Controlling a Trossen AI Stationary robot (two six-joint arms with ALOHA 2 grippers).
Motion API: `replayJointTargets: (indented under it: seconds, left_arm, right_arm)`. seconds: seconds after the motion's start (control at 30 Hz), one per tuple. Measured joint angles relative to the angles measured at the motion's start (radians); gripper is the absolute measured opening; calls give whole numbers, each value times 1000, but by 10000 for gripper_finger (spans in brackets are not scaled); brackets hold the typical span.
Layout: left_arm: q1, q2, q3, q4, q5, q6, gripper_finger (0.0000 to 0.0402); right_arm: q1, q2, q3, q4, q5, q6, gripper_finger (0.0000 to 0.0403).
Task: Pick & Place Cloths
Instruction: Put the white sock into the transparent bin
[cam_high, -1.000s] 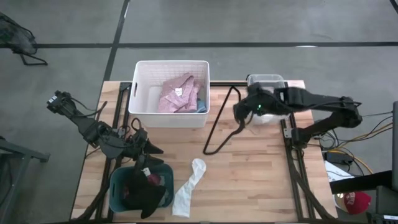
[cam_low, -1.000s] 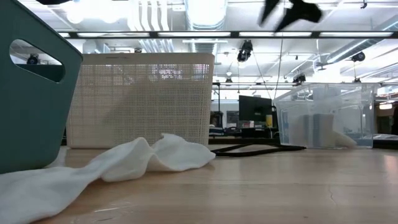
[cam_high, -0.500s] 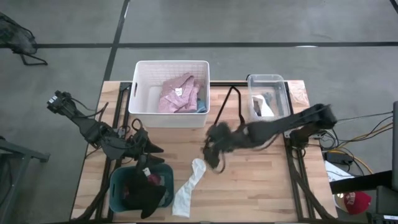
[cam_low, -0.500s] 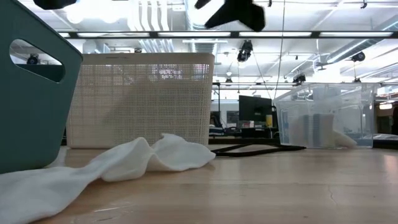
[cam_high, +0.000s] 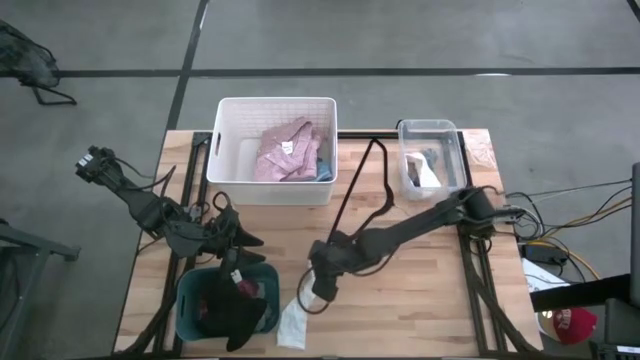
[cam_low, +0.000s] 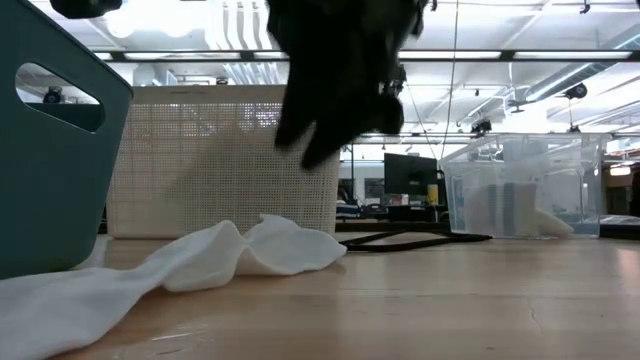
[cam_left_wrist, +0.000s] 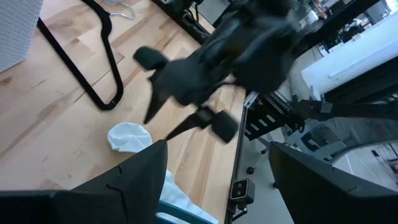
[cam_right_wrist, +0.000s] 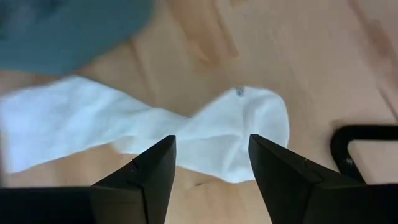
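The cream strip (cam_high: 297, 310) is a long, soft white piece with a rounded end, lying crumpled flat on the desk (cam_high: 420, 300) at lower centre of the high view, just right of the teal bin (cam_high: 190, 305). The right tool (cam_high: 318, 288), fingers parted and empty, hangs over its upper end; half a second earlier it was farther up and right, near the black hanger (cam_high: 365, 190). The left tool (cam_high: 240, 240), spread wide and empty, remains above the teal bin.
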Motion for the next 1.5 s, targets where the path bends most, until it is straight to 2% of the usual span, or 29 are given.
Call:
replayJointTargets:
  seconds: [0.27,0.4,0.5,0.67,0.7,1.0,1.3,1.5]
  left_arm:
    - [0,0,0,2,0,-4,284]
    - [0,0,0,3,0,-7,284]
    - [0,0,0,3,0,-7,284]
    - [0,0,0,3,0,-7,284]
    - [0,0,0,3,0,-7,284]
    - [0,0,0,2,0,1,284]
    - [0,0,0,1,0,8,284]
    - [0,0,0,1,0,8,284]
  right_arm:
    - [-4,126,45,-13,-27,41,172]
    - [-6,169,47,-27,-76,89,151]
    - [-8,184,51,-34,-120,129,117]
    - [-9,177,49,-36,-143,133,26]
    - [-9,170,47,-38,-147,131,19]
    - [-10,61,57,-65,-137,118,11]
    - [-13,-35,56,-122,-77,113,11]
    - [-13,-132,56,-165,5,120,10]
